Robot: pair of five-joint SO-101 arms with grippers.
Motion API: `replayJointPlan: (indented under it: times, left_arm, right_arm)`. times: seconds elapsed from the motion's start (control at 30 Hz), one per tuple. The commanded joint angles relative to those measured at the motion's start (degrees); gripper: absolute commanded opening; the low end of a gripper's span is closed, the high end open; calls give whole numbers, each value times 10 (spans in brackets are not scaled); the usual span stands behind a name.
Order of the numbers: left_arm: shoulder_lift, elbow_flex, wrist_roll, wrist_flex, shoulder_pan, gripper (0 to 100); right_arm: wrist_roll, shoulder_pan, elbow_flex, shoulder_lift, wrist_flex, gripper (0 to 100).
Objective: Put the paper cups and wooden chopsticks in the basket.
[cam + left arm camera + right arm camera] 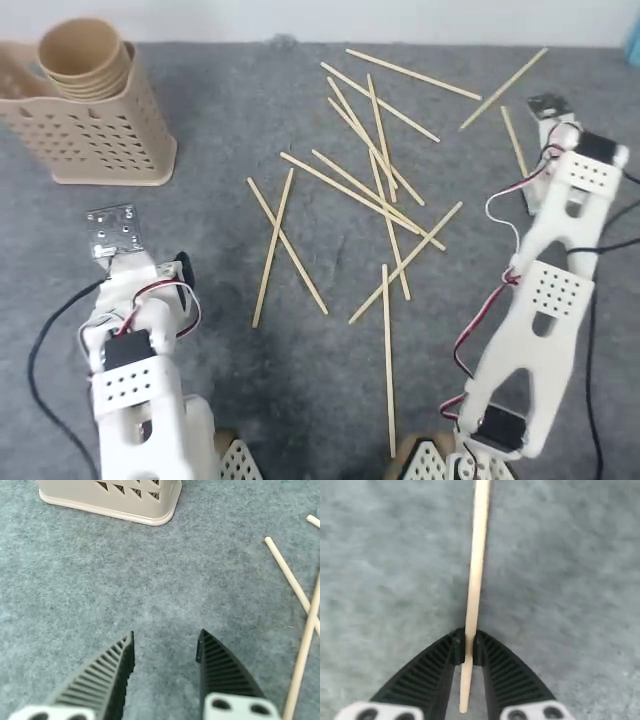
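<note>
Right wrist view: chopstick (477, 555) along fingers (432, 669)

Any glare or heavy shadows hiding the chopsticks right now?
High view: even light, no glare, chopsticks stand out plainly on the mat. Right wrist view: faint shadow beside the gripped chopstick. Left wrist view: soft shadow by the fingers, nothing hidden.

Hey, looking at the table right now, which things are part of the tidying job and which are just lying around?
Part of the job:
stacked tan paper cups, already in the beige perforated plastic basket
loose pale wooden chopsticks on the mat
thin wooden chopstick clamped in the right pincer

Not part of it:
grey felt mat
blue object at the far corner
</note>
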Motion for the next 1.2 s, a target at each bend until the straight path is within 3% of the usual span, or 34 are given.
replayJointPlan:
  times: [0.0, 0.2, 0.47, 0.6, 0.77, 1.0, 1.17]
  left_arm:
    - [-12, -6, -8, 4, -4, 198]
    - [-12, -6, -8, 4, -4, 198]
    - [-12, -6, -8, 4, -4, 198]
    - [-12, -6, -8, 4, -4, 198]
    - [-12, -6, -8, 11, -4, 198]
    - [-12, -6, -8, 11, -4, 198]
    - [-12, -6, -8, 10, -4, 198]
  right_arm:
    - [7, -38, -43, -15, 4, 7]
    - [-18, -69, -77, -17, -11, 7]
    - [-86, -61, -72, -11, -73, 7]
    - [-84, -63, -56, -12, -112, 7]
    - [4, -89, 23, -17, -70, 7]
    - [115, -80, 4, -18, 119, 7]
    - [139, -44, -24, -21, 116, 7]
